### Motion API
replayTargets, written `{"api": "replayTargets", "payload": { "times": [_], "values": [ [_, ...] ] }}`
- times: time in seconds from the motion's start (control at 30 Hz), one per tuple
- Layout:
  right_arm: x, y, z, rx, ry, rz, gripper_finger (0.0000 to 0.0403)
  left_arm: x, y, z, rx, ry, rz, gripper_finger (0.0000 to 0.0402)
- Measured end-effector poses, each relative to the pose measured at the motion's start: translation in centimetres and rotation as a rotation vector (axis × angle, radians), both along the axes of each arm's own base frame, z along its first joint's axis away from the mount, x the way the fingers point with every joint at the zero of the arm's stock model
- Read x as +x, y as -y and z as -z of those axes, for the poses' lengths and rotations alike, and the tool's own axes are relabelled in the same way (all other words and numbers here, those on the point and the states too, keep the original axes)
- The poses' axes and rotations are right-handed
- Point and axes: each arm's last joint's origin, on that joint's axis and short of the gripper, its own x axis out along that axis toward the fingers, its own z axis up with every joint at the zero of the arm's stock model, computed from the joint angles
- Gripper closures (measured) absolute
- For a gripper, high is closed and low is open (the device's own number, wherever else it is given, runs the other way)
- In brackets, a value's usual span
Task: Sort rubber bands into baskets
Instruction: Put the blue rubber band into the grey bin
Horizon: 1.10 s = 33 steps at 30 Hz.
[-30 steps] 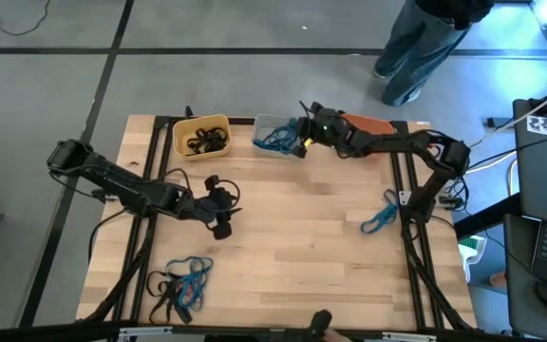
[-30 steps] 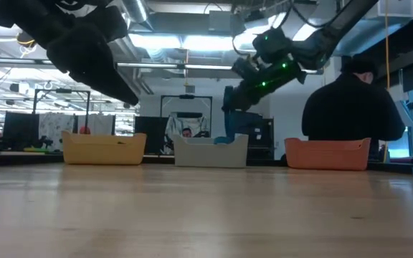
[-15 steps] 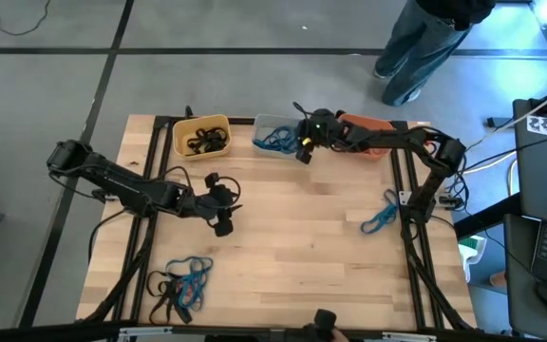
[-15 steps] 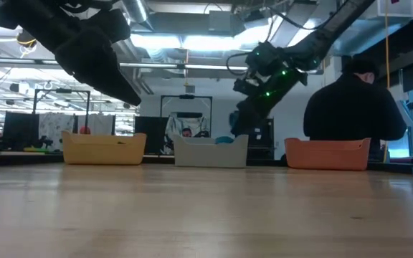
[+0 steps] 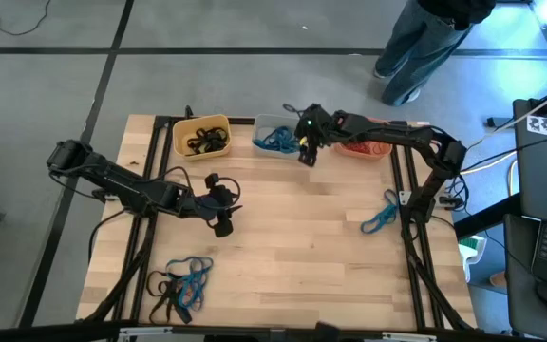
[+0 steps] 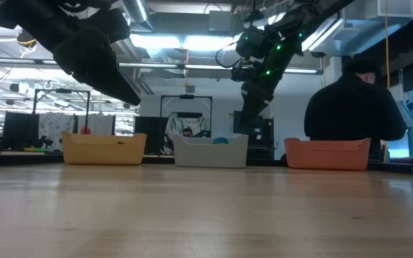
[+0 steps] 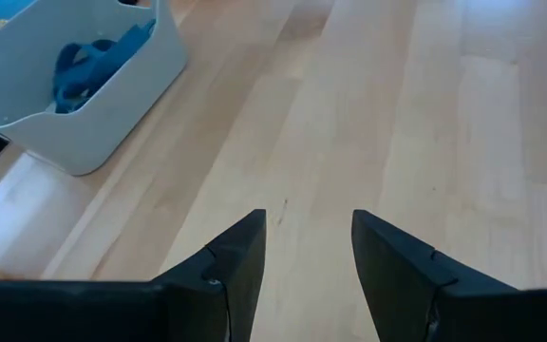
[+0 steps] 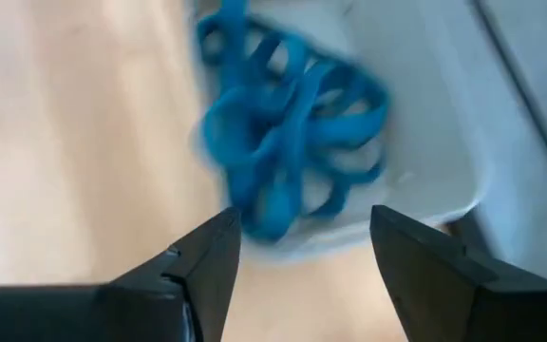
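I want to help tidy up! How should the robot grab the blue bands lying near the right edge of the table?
Probably straight down from above. The blue bands lie flat in a loose tangle on the table, so nothing sticks up to grip sideways. Pinch the thick knot in the middle, where loops cross. The open right gripper is nearest.

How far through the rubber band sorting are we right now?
Partly done. Black bands lie in the yellow plastic basket, blue ones in the pale grey basket, red-orange ones in the orange basket. The right gripper hangs open and empty beside the grey basket. The left gripper waits open mid-table. Left: a mixed black and blue pile near the front-left and a blue bunch at the right edge.
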Motion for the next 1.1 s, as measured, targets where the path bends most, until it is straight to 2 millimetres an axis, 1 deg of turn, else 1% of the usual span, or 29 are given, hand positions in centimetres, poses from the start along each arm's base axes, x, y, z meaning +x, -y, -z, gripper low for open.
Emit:
{"api": "replayTargets", "payload": {
  "times": [0.07,0.13,0.27,0.4,0.5,0.63,0.73,0.87,0.97,1.1],
  "values": [
    [0.1,-1.5,0.2,0.043,-0.012,-0.029,0.0167,-0.1,0.3,0.0,0.001,-0.003,0.012,0.0247],
    [0.2,-3.4,1.0,0.085,-0.03,-0.076,0.0167,-0.1,0.6,0.0,0.001,-0.004,0.028,0.0247],
    [0.3,-7.4,2.8,0.127,0.0,-0.195,0.0166,-0.3,1.5,0.0,-0.014,-0.007,0.079,0.0247],
    [-0.2,-10.8,4.2,0.144,0.046,-0.252,0.0166,-0.5,2.3,0.1,-0.092,-0.011,0.138,0.0247],
    [-0.5,-12.9,4.7,0.146,0.094,-0.291,0.0166,-0.6,2.9,0.2,-0.16,-0.02,0.18,0.0247],
    [-0.7,-15.1,5.6,0.151,0.127,-0.347,0.0166,-1.3,3.8,0.6,-0.214,-0.066,0.185,0.0247],
    [-0.7,-16.3,5.8,0.148,0.15,-0.385,0.0166,-2.0,4.6,0.9,-0.277,-0.121,0.218,0.0247],
    [-0.6,-17.2,6.0,0.138,0.2,-0.418,0.0166,-3.0,5.8,1.3,-0.348,-0.184,0.233,0.0247],
    [-0.3,-17.3,5.9,0.127,0.267,-0.429,0.0166,-3.7,6.5,1.5,-0.374,-0.22,0.222,0.0247],
    [-0.2,-17.2,5.8,0.124,0.293,-0.428,0.0166,-4.3,7.1,1.7,-0.438,-0.244,0.181,0.0247]
  ]
}}
